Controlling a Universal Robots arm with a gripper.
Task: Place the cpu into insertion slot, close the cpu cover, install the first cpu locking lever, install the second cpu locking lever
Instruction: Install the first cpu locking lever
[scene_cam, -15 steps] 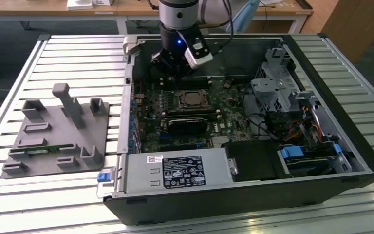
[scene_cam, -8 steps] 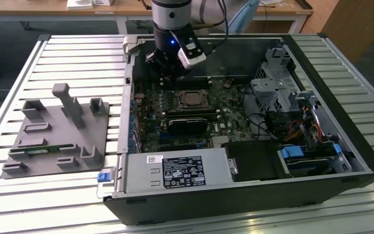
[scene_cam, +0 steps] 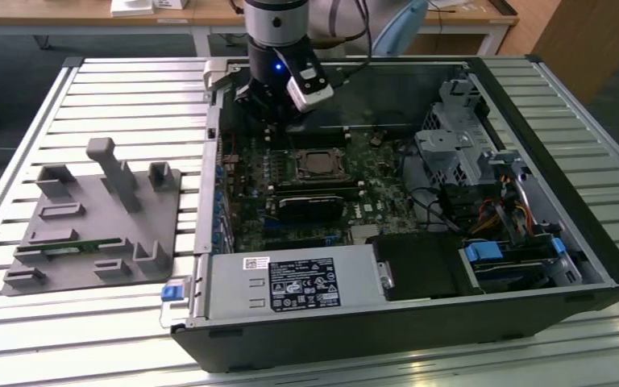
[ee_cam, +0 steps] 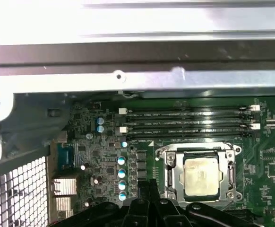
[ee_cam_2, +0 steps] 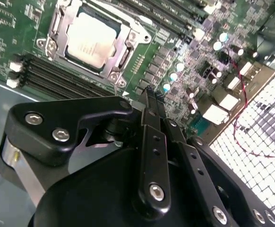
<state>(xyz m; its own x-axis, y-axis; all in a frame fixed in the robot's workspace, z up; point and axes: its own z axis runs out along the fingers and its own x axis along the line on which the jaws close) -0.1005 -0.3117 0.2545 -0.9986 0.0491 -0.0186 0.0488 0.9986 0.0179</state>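
The cpu [ee_cam: 201, 176] [ee_cam_2: 88, 40], a pale silvery square, lies flat in the insertion slot [ee_cam: 181, 189] on the green motherboard. The silvery cpu cover [ee_cam: 196, 152] [ee_cam_2: 120, 35] lies down around it, framing the chip in its window. Thin metal levers run along the cover's sides; I cannot tell whether they are latched. My gripper [ee_cam_2: 153, 93] [ee_cam: 149, 185] hovers beside the socket, off its corner, over the small capacitors, shut with nothing between its black fingers. In the exterior view the gripper [scene_cam: 275, 129] hangs inside the open case just behind the cpu [scene_cam: 315, 164].
Memory slots [ee_cam: 189, 120] run beside the socket. A black card [scene_cam: 309, 201], the power supply [scene_cam: 288, 282] and a drive cage [scene_cam: 454, 153] sit inside the case. A grey fixture with upright posts [scene_cam: 89, 222] stands at the exterior view's left.
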